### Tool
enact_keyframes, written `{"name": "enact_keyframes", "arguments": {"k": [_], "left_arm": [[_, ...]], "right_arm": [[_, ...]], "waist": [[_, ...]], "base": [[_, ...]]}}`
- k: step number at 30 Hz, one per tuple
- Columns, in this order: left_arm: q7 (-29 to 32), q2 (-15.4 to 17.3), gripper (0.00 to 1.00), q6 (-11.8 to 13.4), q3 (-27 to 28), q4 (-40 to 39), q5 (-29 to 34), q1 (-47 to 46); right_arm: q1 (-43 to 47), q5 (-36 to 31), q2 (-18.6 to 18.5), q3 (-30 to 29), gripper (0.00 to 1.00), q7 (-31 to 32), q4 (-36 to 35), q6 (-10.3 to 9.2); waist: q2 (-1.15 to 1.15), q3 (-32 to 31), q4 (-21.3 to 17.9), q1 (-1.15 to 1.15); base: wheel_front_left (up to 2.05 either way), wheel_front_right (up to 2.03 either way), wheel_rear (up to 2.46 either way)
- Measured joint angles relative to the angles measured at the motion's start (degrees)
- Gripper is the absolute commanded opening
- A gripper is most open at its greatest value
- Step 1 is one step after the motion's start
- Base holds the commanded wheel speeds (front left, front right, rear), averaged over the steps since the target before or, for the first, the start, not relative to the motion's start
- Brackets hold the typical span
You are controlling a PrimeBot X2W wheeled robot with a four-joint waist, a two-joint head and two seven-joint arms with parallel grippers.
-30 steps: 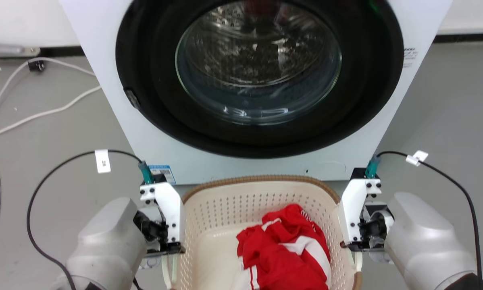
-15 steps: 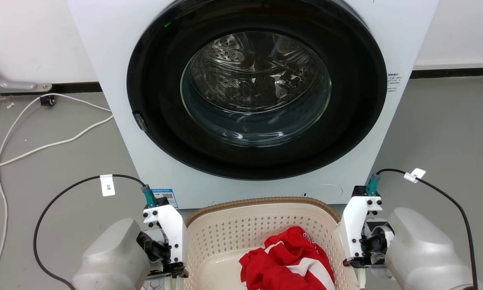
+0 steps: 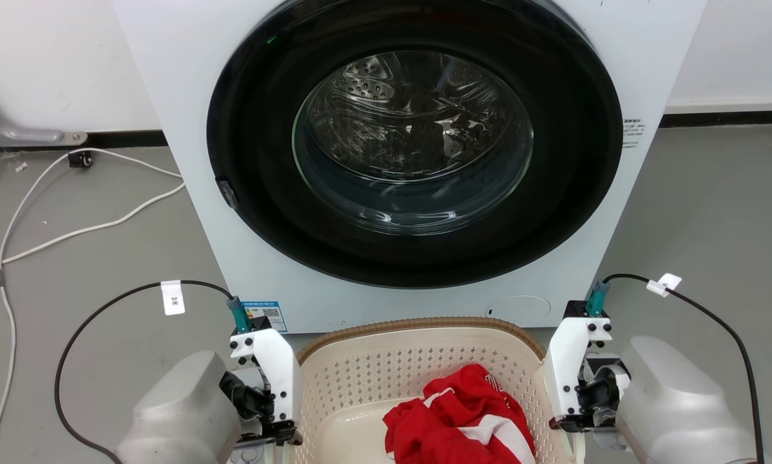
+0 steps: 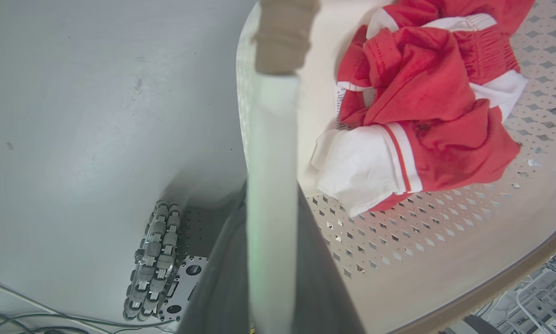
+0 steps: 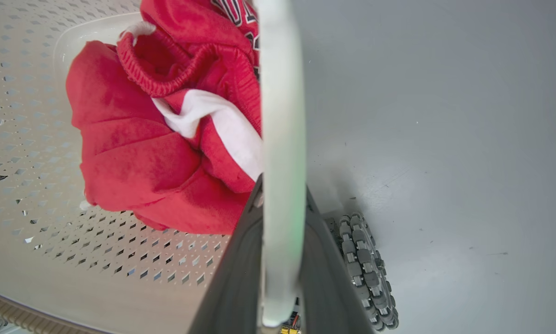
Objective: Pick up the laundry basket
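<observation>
1. Grey floor point(image 3: 70, 270) spreads under everything and meets a white wall at the back.
2. Ahead of me stands the white washer point(image 3: 186, 96), its round glass door point(image 3: 412, 135) facing me.
3. The laundry basket point(image 3: 386, 367) is just in front of the washer's foot, between my two wrists, with its brown rim point(image 3: 418, 322) toward the machine.
4. A crumpled red and white garment point(image 3: 463, 419) lies inside it, nearer my right side.
5. My left gripper point(image 4: 271, 195) has its dark fingers drawn in narrow on the basket's left white handle point(image 4: 271, 130).
6. My right gripper point(image 5: 282, 195) pinches the right handle point(image 5: 280, 93) the same way.
7. A white cable point(image 3: 89, 225) trails over the floor to my left.
</observation>
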Motion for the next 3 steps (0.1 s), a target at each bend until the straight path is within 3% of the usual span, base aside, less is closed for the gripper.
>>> {"name": "enact_keyframes", "arguments": {"k": [3], "left_arm": [[-0.1, 0.0, 0.0, 0.0, -0.1, 0.0, 0.0, 0.0]], "right_arm": [[0.0, 0.3, 0.0, 0.3, 0.0, 0.0, 0.0, 0.0]], "waist": [[0.0, 0.1, 0.1, 0.0]], "base": [[0.0, 0.0, 0.0]]}}
